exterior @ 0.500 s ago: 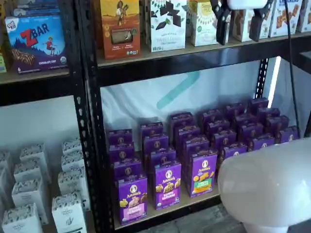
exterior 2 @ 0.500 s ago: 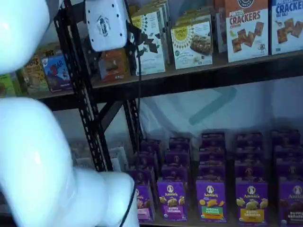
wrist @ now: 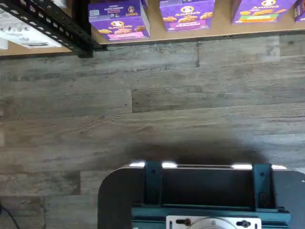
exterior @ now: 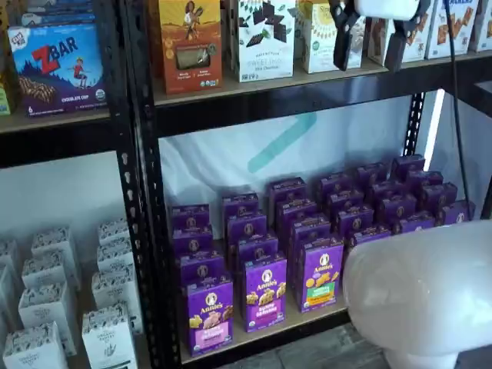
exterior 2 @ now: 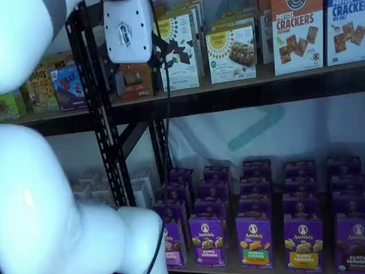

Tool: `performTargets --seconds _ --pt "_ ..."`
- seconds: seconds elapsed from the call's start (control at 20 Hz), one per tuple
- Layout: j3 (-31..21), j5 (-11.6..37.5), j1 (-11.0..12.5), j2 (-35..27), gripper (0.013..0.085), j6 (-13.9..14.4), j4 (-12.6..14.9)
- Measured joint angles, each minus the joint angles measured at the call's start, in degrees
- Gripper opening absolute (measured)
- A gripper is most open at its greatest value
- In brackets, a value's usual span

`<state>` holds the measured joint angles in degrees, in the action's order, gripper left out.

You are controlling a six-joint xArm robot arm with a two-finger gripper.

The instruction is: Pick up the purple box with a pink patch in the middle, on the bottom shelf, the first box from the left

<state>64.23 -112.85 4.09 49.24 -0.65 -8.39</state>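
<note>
Now the wide-open tool (exterior: 372, 38) should be lowered toward the small purple pink-banded carton (exterior: 210, 314) at the tan wooden bottom shelf's (exterior: 307, 317) left front corner.

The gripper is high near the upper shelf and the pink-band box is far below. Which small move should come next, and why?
Probably lower the open gripper toward the bottom shelf. It hangs empty, level with the upper boxes, while the purple box stands untouched at the front of its row beside the rack upright.
</note>
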Motion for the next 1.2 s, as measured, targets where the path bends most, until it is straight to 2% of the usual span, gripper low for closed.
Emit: performTargets --seconds 0.25,0.95,1.2 --pt "-2.15 2.19 -3.03 0.22 0.085 1.91 2.44" --pt "-11.6 10.81 -6.51 1.91 0.085 4.08 5.51" --pt "-15.26 13.83 -5.59 1.99 0.085 3.46 3.34"
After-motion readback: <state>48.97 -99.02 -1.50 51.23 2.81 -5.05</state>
